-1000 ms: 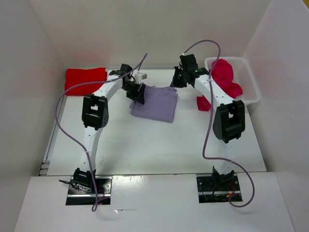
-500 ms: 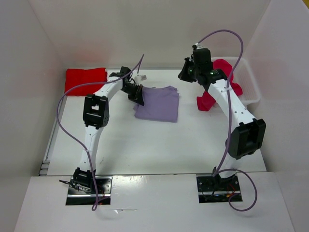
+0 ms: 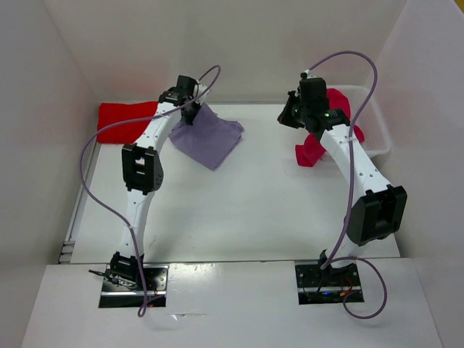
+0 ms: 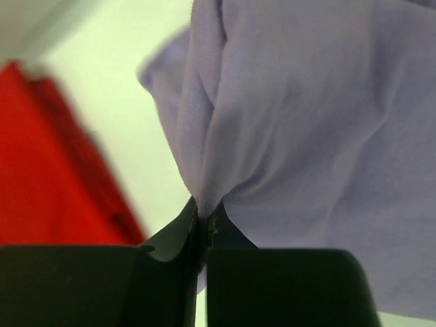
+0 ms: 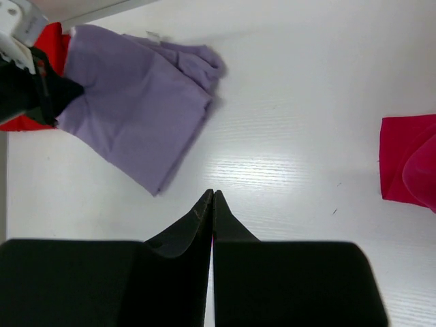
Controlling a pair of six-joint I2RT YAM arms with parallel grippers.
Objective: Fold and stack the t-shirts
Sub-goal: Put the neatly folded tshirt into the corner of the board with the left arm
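Bright red t-shirt [image 3: 127, 116] lies folded. Left end effector [image 4: 202, 225] pinches folded lavender t-shirt [image 3: 209, 139], stacking pending. Right end effector [image 5: 212, 204] closed, empty. Crimson t-shirt [image 3: 335, 109] unfolded, spilling from bin [image 3: 378, 134].

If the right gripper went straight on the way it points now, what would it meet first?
Likely the bare white table, between the pale lavender cloth t-shirt and the crimson cloth t-shirt; depth is unclear.

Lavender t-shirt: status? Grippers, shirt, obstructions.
Left gripper shut on edge of lavender t-shirt. Right gripper shut, empty, over table. Folded red t-shirt close beside; nothing in the way.
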